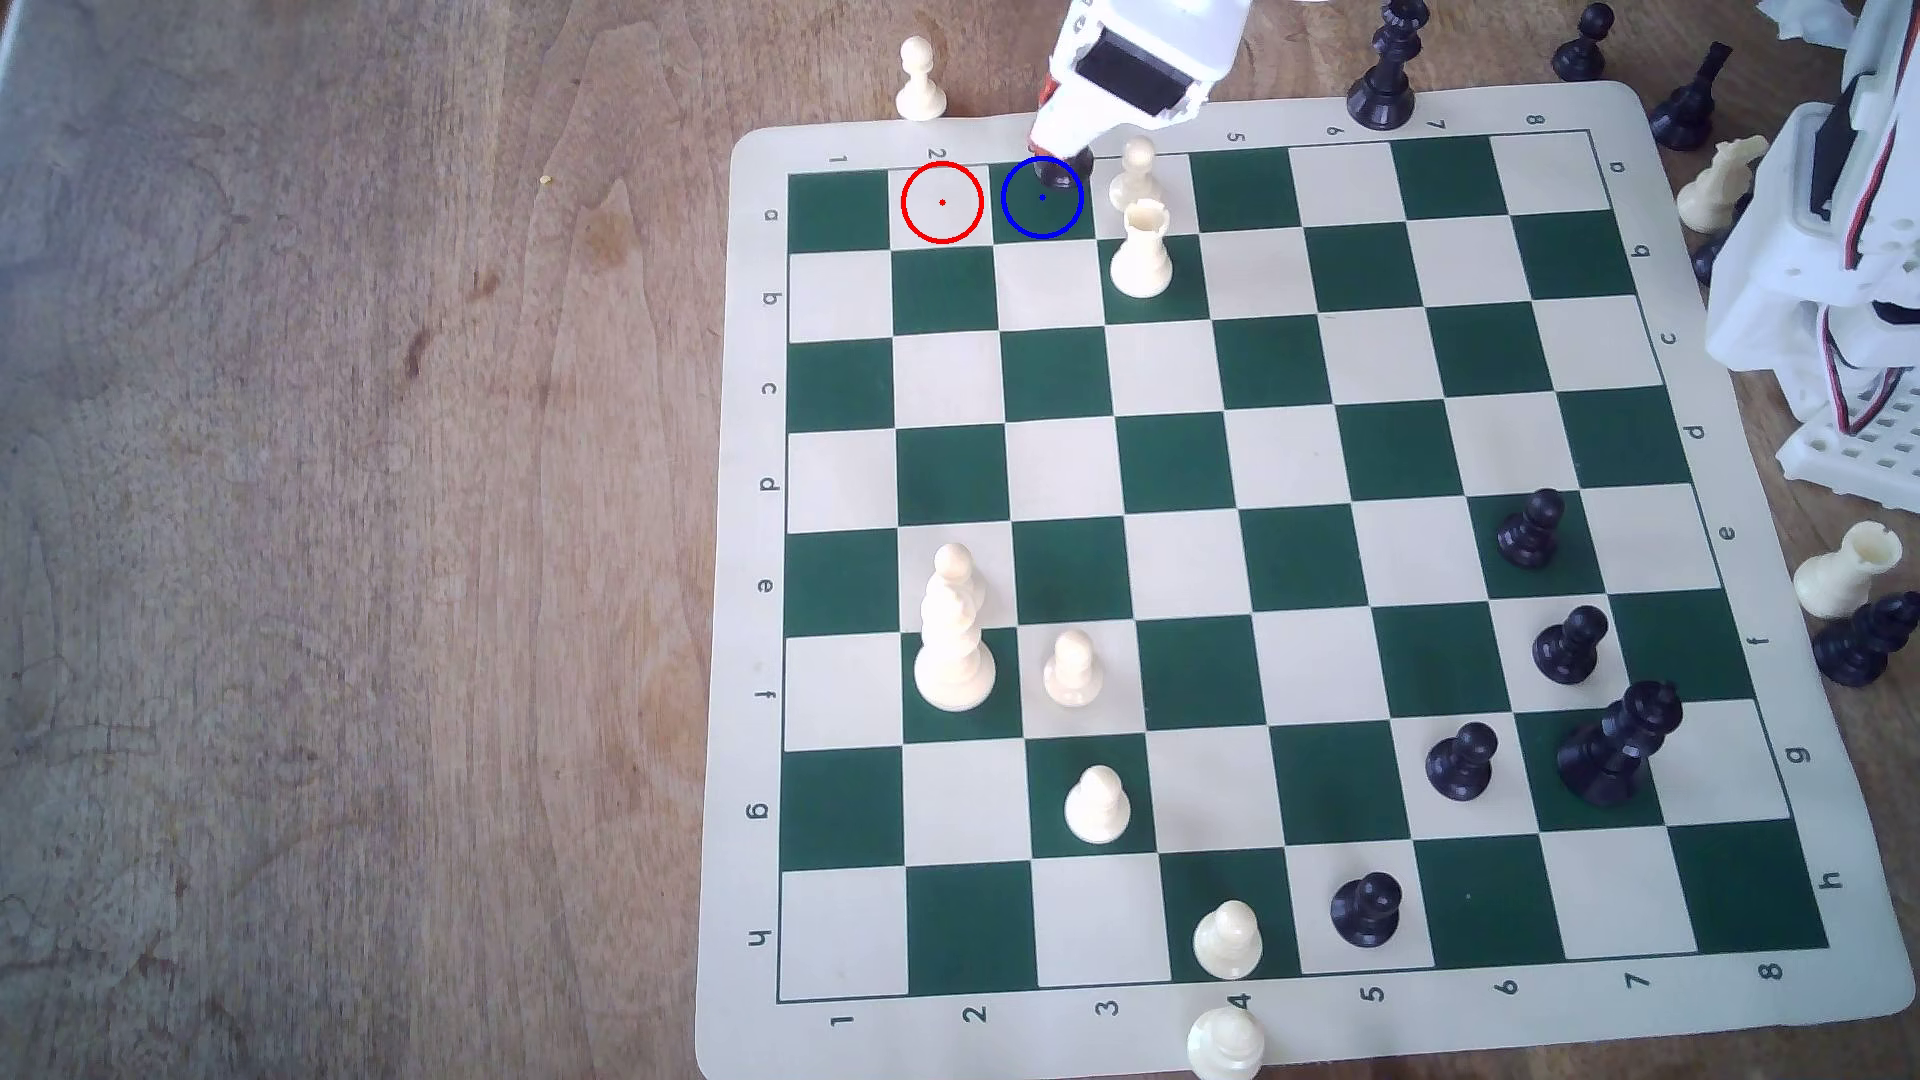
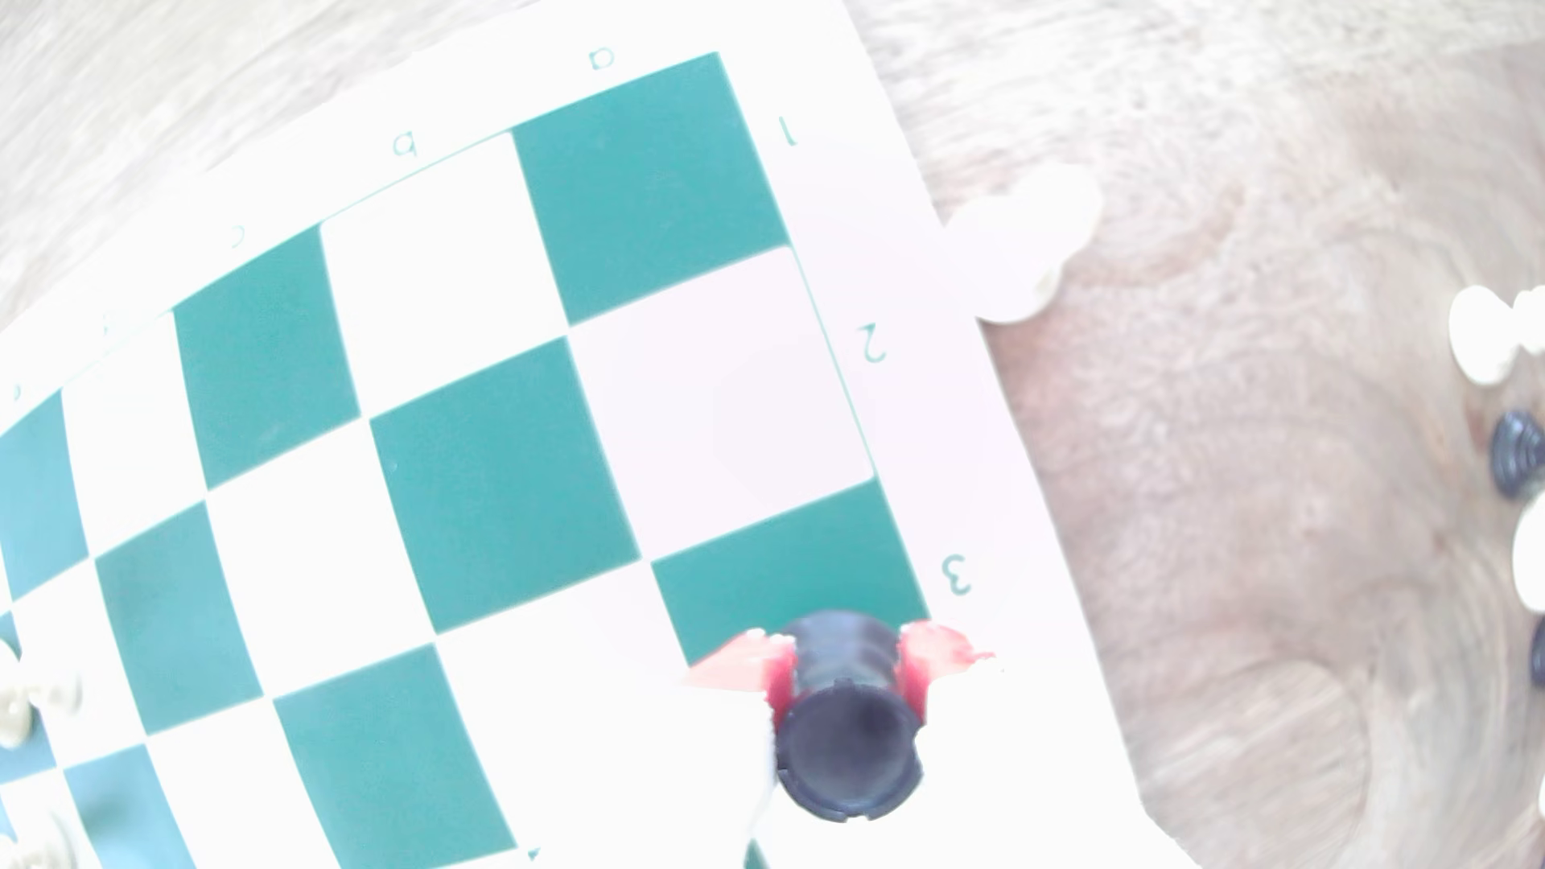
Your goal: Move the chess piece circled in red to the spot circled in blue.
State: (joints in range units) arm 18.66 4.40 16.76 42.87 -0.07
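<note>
1. The gripper [image 2: 844, 668] has its red-padded jaws closed on the black rook [image 2: 846, 735], one pad on each side of the straight body below the crown.
2. The rook sits at the far edge of the blue-ringed green square [image 1: 1042, 213]; whether its base touches the mat is unclear.
3. It looks light, stiff and smooth, so it could twist; the mid-body hold seems sound.
4. The board mat [image 1: 1288, 1038] lies flat on a wooden table [image 1: 364, 519].
5. A cream pawn [image 1: 1136, 171] and cream rook [image 1: 1143, 249] stand just beside, on the exterior view's right, so room is tight there.
</note>
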